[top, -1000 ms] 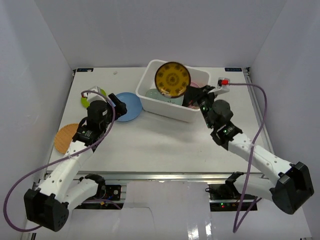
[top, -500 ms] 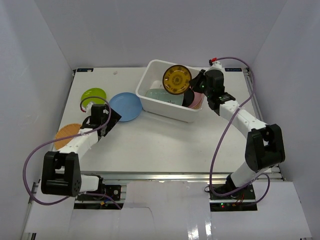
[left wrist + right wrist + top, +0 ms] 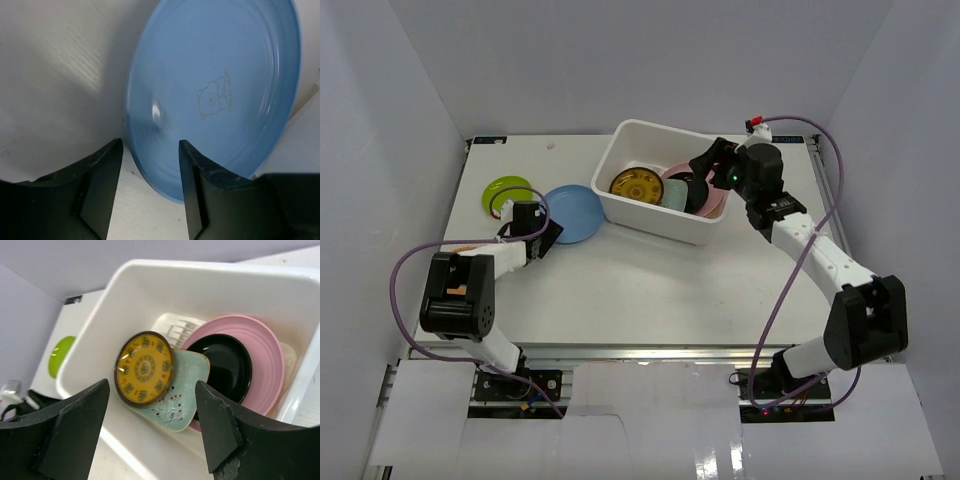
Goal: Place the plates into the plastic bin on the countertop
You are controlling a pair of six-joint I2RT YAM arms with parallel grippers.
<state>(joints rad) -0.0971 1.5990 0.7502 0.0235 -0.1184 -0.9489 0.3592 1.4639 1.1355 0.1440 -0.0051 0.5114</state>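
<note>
The white plastic bin (image 3: pixel 650 215) stands at the back of the countertop (image 3: pixel 650 280). Inside it, a brown-gold plate (image 3: pixel 144 368) leans on a pale mint dish (image 3: pixel 187 390), beside a black plate (image 3: pixel 225 367) that rests on a pink plate (image 3: pixel 265 355). My right gripper (image 3: pixel 705 160) hovers open over the bin's right end, holding nothing (image 3: pixel 151 390). A blue plate (image 3: pixel 215 85) lies on the countertop left of the bin (image 3: pixel 575 212). My left gripper (image 3: pixel 150 170) is open, straddling the blue plate's near rim: one finger (image 3: pixel 200 190) over the plate, the other (image 3: pixel 100 185) over the table.
A lime green plate (image 3: pixel 507 190) lies at the far left, behind the left gripper (image 3: pixel 548 235). White walls enclose the table on three sides. A metal rail (image 3: pixel 640 350) runs along the front edge. Purple cables loop off both arms.
My right gripper has opened, and the brown-gold plate it held upright now lies in the bin. My left gripper has moved down to the blue plate's rim and its jaws have narrowed.
</note>
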